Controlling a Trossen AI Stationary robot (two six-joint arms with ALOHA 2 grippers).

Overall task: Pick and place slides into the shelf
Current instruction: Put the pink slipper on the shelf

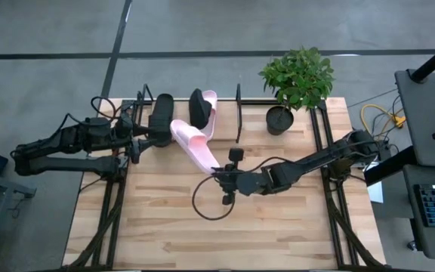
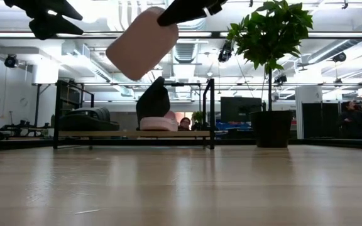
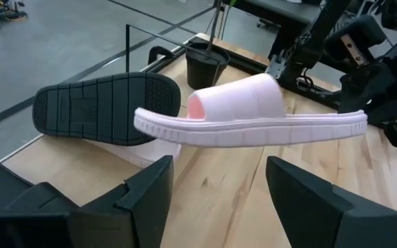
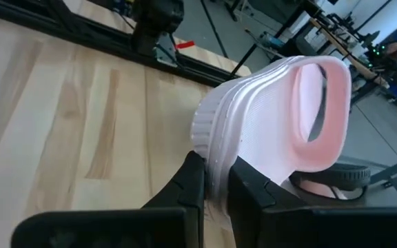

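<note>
Right gripper (image 1: 219, 175): pinching the heel edge of one pink slide (image 1: 195, 143), held aloft and angled toward the shelf (image 1: 239, 113) (heel grip presumably leaves the toe free to enter first).
Left gripper (image 1: 136, 140): fingers spread, waiting beside the shelf's end.
Shelf contents: one black slide (image 1: 160, 115) lying flat; another black slide (image 1: 198, 107) propped on the second pink slide (image 1: 211, 113).

A potted plant (image 1: 296, 79) in a black pot stands near the far right corner of the wooden table (image 1: 165, 234). A loop of black cable (image 1: 201, 202) hangs from the right arm above the table's middle.
</note>
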